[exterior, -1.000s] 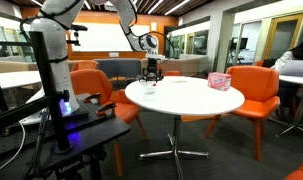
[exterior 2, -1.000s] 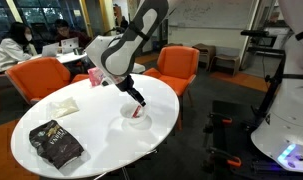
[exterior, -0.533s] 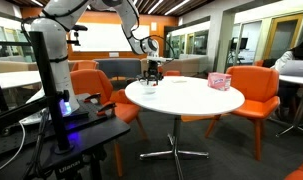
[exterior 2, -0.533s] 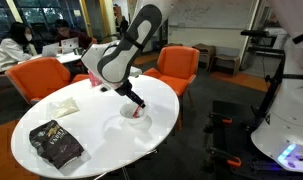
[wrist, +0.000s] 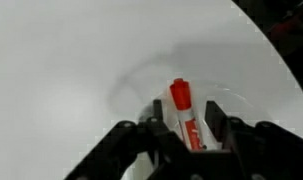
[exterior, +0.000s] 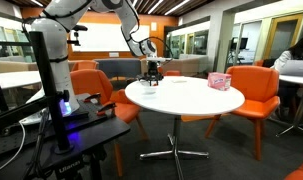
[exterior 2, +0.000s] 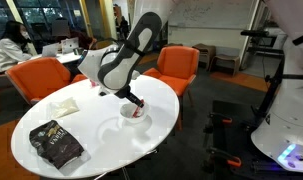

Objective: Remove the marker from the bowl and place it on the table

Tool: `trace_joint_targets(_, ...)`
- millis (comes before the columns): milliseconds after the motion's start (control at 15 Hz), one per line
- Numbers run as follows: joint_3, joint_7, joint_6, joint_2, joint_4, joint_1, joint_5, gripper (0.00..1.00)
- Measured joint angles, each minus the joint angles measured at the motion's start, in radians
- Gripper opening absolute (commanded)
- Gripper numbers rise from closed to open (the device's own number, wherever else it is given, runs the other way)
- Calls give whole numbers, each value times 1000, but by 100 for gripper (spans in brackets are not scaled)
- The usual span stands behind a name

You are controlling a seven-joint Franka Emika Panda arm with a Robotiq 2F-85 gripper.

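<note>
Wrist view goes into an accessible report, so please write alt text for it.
A red-capped marker with a white body lies between two black fingers, inside a pale bowl on a white table. Whether the fingers grip it cannot be told.

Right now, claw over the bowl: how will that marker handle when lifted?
Likely stiff and light: the marker is a short, slim plastic-looking stick straddled by the claw. Its round barrel may roll once laid on the flat table, and could slip if pinched off-centre.
</note>
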Motion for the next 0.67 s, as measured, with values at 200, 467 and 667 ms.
trace_joint_targets(200,0,0,0,3,1,7,-22,0)
trace_joint_targets(467,0,1,0,3,1,9,-40,5)
trace_joint_targets(667,0,4,0,1,2,9,-41,5)
